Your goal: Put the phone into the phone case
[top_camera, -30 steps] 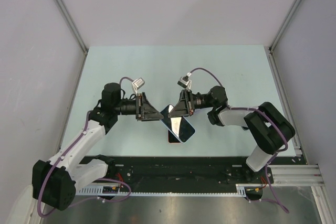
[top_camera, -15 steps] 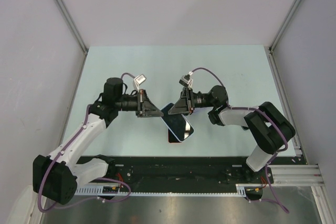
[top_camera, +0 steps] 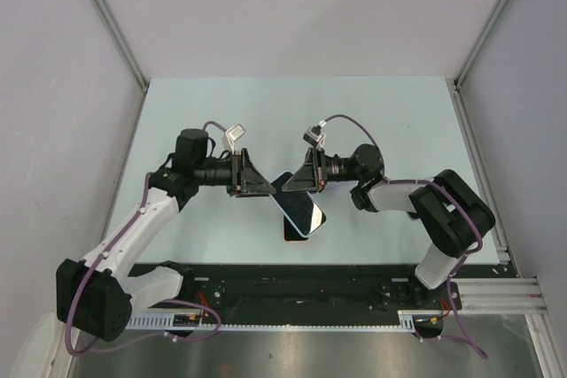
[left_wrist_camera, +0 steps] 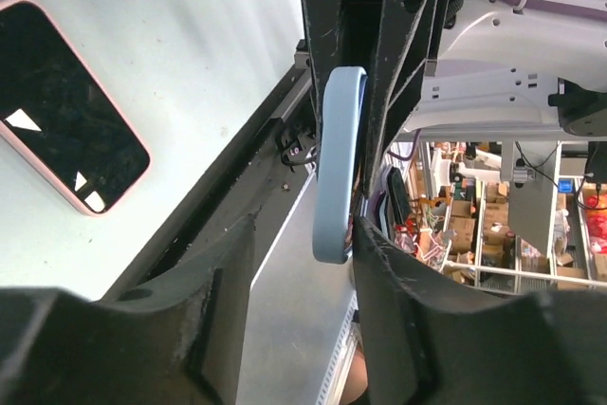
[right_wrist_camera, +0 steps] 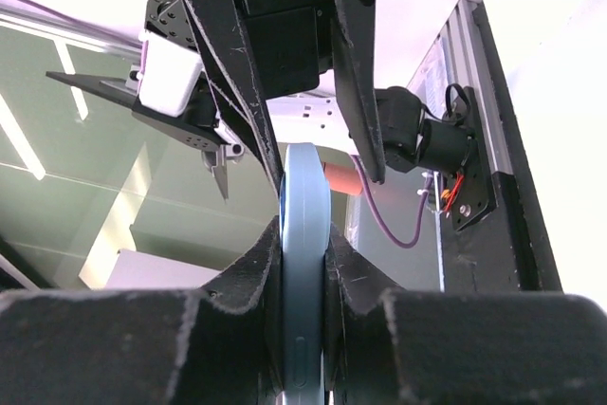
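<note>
Standing apart, the left claw (left_wrist_camera: 303, 234) is set around one end of the phone (top_camera: 301, 207), which is held up over another phone (top_camera: 290, 235) on the bench (top_camera: 381, 112). The right claw (right_wrist_camera: 305, 230) is clamped across its flat faces. The phone is judged stiff, slippery and breakable, so the edges should be gripped.

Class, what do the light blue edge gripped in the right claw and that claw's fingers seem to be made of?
The light blue edge: likely matt plastic or silicone; even dull sheen, rounded profile. The fingers of the right claw: black plastic, perhaps printed; grainy, scuffed surface with pale flecks.
</note>
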Robot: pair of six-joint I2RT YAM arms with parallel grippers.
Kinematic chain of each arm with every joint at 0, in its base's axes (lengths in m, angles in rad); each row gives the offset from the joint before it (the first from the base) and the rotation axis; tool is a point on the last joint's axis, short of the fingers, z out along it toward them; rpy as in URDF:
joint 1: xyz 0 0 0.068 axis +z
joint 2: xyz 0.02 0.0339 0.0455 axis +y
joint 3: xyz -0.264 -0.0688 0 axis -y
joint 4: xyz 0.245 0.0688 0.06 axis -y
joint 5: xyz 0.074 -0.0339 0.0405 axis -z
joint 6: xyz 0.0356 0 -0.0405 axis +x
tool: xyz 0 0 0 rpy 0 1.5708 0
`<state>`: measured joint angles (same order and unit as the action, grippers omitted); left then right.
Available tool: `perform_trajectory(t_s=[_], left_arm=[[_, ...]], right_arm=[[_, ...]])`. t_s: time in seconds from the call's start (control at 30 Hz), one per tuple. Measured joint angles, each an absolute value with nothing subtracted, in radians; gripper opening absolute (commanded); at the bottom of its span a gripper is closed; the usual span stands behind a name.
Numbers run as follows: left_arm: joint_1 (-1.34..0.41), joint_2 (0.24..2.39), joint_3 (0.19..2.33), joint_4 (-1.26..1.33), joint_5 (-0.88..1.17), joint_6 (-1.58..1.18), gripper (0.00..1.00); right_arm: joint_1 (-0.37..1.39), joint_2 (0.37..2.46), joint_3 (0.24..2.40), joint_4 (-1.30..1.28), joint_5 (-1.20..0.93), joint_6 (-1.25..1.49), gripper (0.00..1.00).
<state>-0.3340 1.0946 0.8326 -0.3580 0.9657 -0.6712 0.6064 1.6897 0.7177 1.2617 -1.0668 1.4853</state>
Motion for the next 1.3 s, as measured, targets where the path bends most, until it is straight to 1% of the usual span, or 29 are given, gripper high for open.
perform_trajectory(t_s=[0.03, 0.1, 0.13, 0.2, 0.23, 0.27, 0.5, 0.8, 1.3], left_arm=[[-0.333, 1.094, 0.833, -0.355, 0.961, -0.673, 0.55], [-0.333, 1.092, 0.832, -0.337, 0.955, -0.676, 0.57], [-0.333, 1.088, 0.832, -0.325, 0.953, -0.681, 0.6], [-0.333, 1.076, 0.83, -0.3, 0.951, -0.683, 0.63], [-0.333, 1.062, 0.825, -0.278, 0.947, -0.685, 0.67], [-0.333, 1.05, 0.819, -0.263, 0.945, -0.687, 0.68], [-0.333, 0.986, 0.744, -0.12, 0.947, -0.736, 0.68], [-0.33, 0.982, 0.669, 0.059, 0.955, -0.839, 0.69], [-0.325, 0.934, 0.653, 0.106, 0.911, -0.861, 0.7]], right_arm=[[0.604, 1.689, 0.718, 1.262, -1.061, 1.483, 0.0], [0.595, 1.677, 0.718, 1.261, -1.051, 1.461, 0.0], [0.587, 1.665, 0.718, 1.261, -1.045, 1.445, 0.0], [0.572, 1.628, 0.718, 1.244, -1.021, 1.404, 0.0], [0.566, 1.605, 0.718, 1.227, -1.007, 1.383, 0.0], [0.562, 1.58, 0.718, 1.209, -0.992, 1.363, 0.0], [0.583, 1.422, 0.718, 1.052, -0.834, 1.229, 0.0], [0.677, 1.317, 0.718, 0.864, -0.644, 1.086, 0.0], [0.701, 1.284, 0.722, 0.834, -0.562, 1.047, 0.0]])
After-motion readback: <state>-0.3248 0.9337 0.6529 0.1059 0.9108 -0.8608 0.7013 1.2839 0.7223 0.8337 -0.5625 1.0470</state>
